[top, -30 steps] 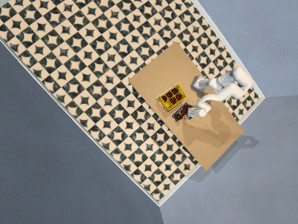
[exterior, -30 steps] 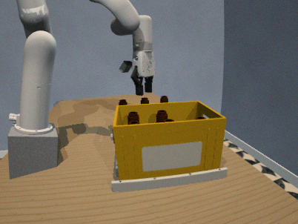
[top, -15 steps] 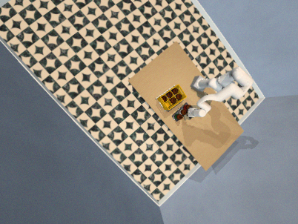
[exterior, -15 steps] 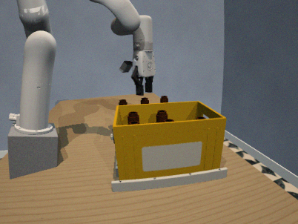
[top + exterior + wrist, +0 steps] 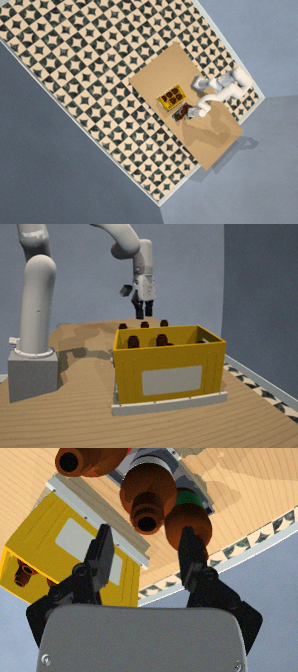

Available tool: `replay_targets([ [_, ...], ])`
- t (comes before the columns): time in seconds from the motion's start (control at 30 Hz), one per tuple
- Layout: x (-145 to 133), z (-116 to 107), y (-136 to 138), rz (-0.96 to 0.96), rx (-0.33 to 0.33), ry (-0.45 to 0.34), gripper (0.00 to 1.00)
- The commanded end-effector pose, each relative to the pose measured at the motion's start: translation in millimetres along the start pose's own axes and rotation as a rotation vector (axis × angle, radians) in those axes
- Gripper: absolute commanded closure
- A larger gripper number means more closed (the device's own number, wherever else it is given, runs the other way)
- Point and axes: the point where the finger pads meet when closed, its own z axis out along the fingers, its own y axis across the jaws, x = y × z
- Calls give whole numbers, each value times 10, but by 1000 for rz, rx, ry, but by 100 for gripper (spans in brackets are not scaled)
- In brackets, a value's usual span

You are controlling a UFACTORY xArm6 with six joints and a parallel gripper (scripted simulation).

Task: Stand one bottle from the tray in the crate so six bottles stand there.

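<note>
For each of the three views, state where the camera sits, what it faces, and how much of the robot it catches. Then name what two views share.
Top: high overhead, looking straight down at the table and yellow crate; the whole arm shows.
Exterior: low at the table's edge, facing the crate's labelled side; base, arm and open hand show.
Wrist: behind the hand, looking down past both fingers at three tray bottles.
Shared: exterior and wrist both show the crate and those three bottles.

Tray bottles behind crate
</note>
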Motion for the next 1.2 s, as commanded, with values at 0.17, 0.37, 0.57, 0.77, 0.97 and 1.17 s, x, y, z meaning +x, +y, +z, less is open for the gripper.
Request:
replay_targets([
  [0.17, -6, 2, 12, 0, -3, -2, 35],
  [0.37, -7, 23, 12, 0, -3, -2, 35],
  [0.57, -7, 74, 12, 0, -3, -2, 35],
  [0.77, -7, 129, 12, 0, -3, -2, 35],
  [0.97, -7, 192, 13, 0, -3, -2, 35],
  [1.17, -7, 266, 13, 0, -3, -2, 35],
])
